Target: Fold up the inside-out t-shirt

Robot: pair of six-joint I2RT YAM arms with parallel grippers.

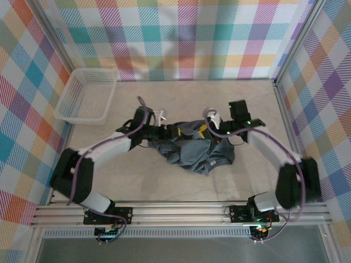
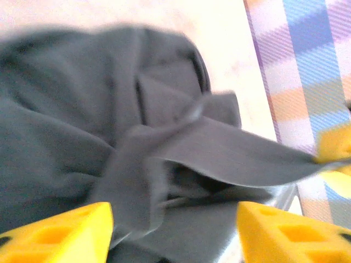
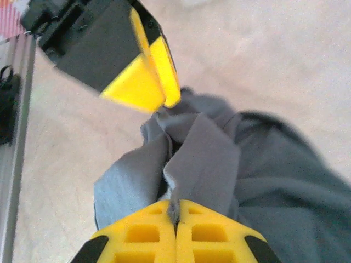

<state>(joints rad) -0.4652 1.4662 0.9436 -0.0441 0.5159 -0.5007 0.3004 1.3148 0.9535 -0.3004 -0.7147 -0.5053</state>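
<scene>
Crumpled slate blue-grey soft cloth t-shirt [image 1: 191,150]: judged light, limp, easily bunched. Edge clamped by right gripper [image 3: 175,215]; left gripper [image 2: 173,234] parted, loose fold between. Hem corners best taken.

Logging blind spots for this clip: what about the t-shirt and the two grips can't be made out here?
- Top external: collar, sleeves and seams of the t-shirt; too small and bunched up.
- Left wrist: whether the open left gripper touches the cloth; blurred, fingers cut by the bottom edge.
- Right wrist: how much cloth the shut right gripper pinches; hidden between its fingers.
</scene>
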